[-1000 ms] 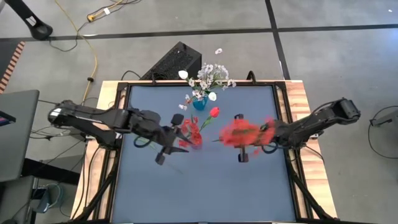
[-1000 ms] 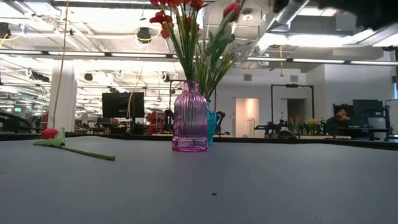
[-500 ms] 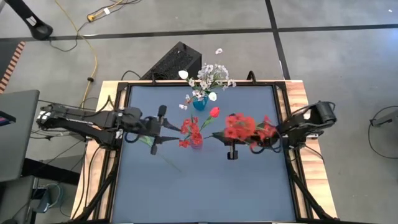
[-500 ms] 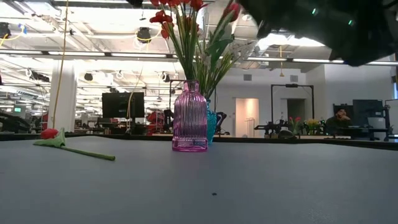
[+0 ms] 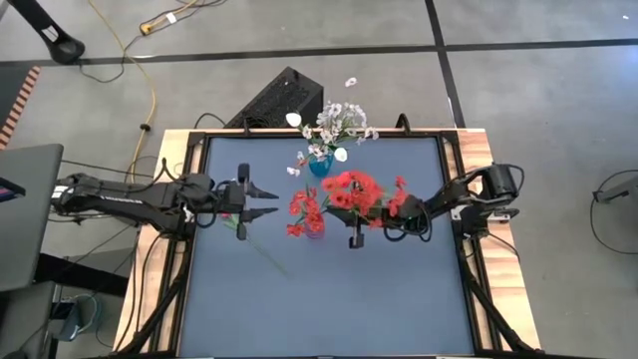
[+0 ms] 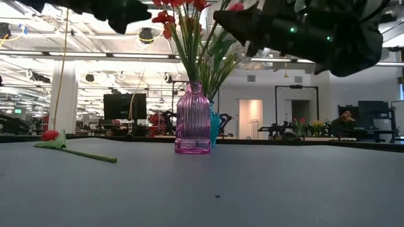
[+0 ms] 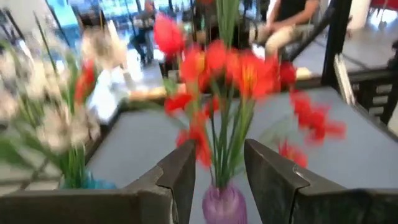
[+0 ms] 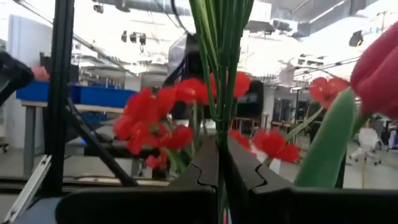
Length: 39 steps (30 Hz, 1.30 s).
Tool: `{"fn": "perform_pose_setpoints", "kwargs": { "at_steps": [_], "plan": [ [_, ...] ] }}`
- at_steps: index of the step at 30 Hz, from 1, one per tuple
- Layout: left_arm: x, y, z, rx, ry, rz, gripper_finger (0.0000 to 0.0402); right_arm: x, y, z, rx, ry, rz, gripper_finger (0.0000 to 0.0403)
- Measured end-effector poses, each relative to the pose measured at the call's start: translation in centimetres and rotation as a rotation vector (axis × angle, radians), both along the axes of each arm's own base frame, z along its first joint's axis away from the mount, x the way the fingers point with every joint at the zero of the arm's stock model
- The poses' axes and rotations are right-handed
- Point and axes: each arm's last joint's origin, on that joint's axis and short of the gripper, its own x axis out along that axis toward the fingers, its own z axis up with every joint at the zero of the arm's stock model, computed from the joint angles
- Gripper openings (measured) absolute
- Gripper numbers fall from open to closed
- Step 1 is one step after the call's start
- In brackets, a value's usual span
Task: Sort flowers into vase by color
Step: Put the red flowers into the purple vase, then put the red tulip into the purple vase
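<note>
A pink ribbed vase (image 6: 192,117) (image 5: 314,228) stands mid-table with red flowers in it. Behind it a blue vase (image 5: 319,166) (image 6: 215,126) holds white flowers (image 5: 337,122). A red tulip (image 6: 52,136) (image 5: 232,218) lies flat on the table to the vase's left. My right gripper (image 5: 384,221) (image 8: 221,155) is raised just right of the pink vase and shut on a red flower spray (image 5: 354,189). My left gripper (image 5: 254,200) (image 7: 217,168) hovers open to the vase's left, above the lying tulip, facing the vase. My right gripper pinches the green stems (image 8: 217,134) of the red spray between its two fingers, coming from the table's right side. The spray is lifted clear of the table. Its blooms (image 5: 349,187) reach past the fingers, over the pink vase's right side.
The table's near half (image 5: 329,309) holds nothing but the tulip's stem (image 5: 269,254). A black box (image 5: 284,98) sits beyond the far edge. People show in the room behind the table in the left wrist view.
My right gripper has carried the red spray toward the table's left, up close to the pink vase. My left gripper has drawn back from the pink vase toward the left edge and a little toward the far edge.
</note>
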Motion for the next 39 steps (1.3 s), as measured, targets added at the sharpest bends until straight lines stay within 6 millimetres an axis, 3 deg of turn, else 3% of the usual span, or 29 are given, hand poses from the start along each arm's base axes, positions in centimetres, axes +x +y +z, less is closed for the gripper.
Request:
{"fn": "perform_pose_setpoints", "kwargs": {
  "at_steps": [13, 29, 39],
  "plan": [
    [0.3, 0.2, -0.2, -0.028, -0.011, 0.007, 0.0127, 1.2, -0.5, -2.2, 0.043, 0.069, -0.027, 0.0031],
    [0.3, 0.2, -0.1, -0.031, -0.015, 0.007, 0.0127, 1.7, -1.2, -3.2, 0.068, 0.164, -0.041, 0.0031],
    [0.3, 0.2, -0.1, -0.031, -0.015, 0.007, 0.0127, 1.9, -1.1, -2.9, 0.061, 0.152, -0.038, 0.0145]
  ]
}}
